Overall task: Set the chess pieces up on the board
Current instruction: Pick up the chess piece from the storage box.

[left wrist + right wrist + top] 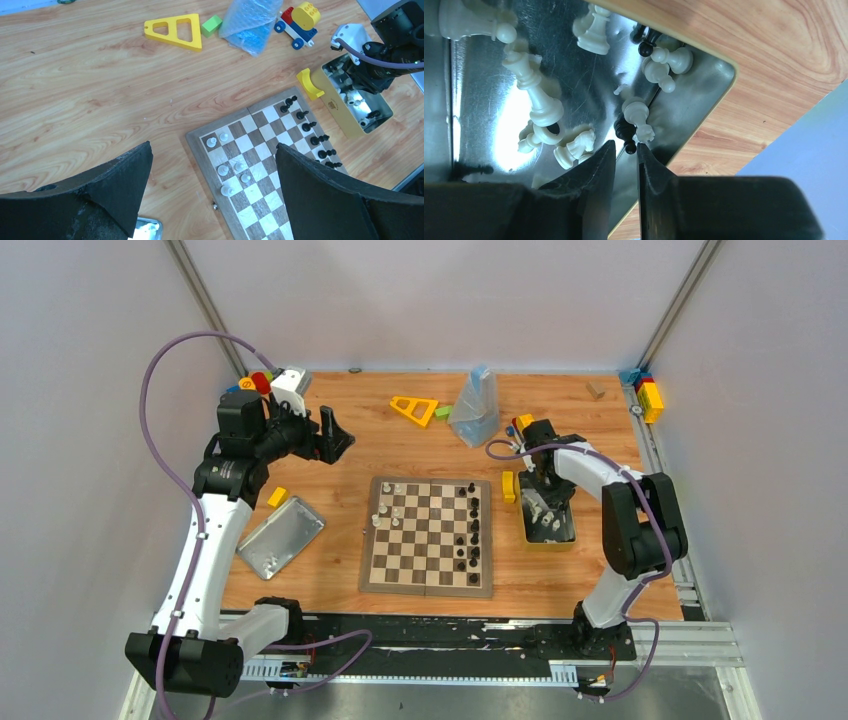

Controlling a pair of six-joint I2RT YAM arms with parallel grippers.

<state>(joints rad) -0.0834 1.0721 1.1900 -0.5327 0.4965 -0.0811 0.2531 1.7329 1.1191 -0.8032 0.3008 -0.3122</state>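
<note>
Holding left claw point(335, 435) wide open above worktop point(420, 455), off the board's point(425, 588) far-left corner. Reaching right claw point(625, 147) down into tin point(523, 525) just right of board, fingers nearly together at a black piece point(623, 129), not telling whether gripping. Showing black chess pieces point(473, 530) lining board's right column, white chess pieces point(388, 505) standing near its far-left corner, more lying loose in tin.

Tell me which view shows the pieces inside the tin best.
Right wrist: it looks straight into the tin, where cream and black pieces lie loose and distinct. The top view shows the tin small, partly hidden by the right arm. The left wrist sees it far off, slanted.
</note>
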